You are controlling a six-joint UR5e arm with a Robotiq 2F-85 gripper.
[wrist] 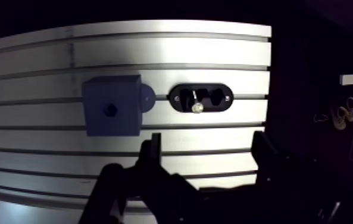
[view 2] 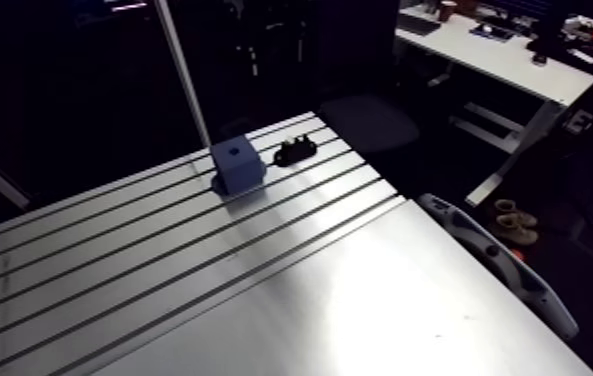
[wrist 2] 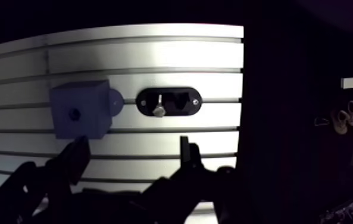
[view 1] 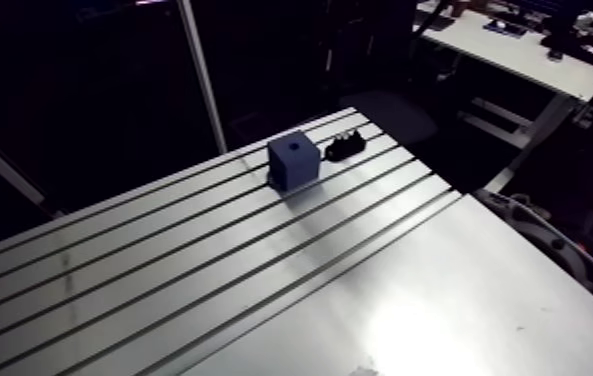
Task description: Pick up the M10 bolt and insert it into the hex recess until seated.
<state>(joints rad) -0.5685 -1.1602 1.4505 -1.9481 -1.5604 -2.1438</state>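
Gripper [wrist: 207,143] empty, fingers wide apart, hanging short of the M10 bolt [wrist: 196,102], which lies in a black cradle [wrist: 220,97] near the far corner of the table [wrist: 36,77], just beside the blue block [wrist: 125,119] whose hex recess [wrist: 111,109] faces up, likely for a short carry

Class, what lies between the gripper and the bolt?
Only bare slotted table, as the wrist view shows; the bolt sits in its black holder, ahead of the gripper.

Blue block [wrist: 112,106] was marked by a dark recess [wrist: 111,109], bolt [wrist: 196,107] was pale silver, its holder [wrist: 214,98] was black, surface [wrist: 184,50] was silver-grey with dark parallel stripes, tool [wrist: 208,143] was black.
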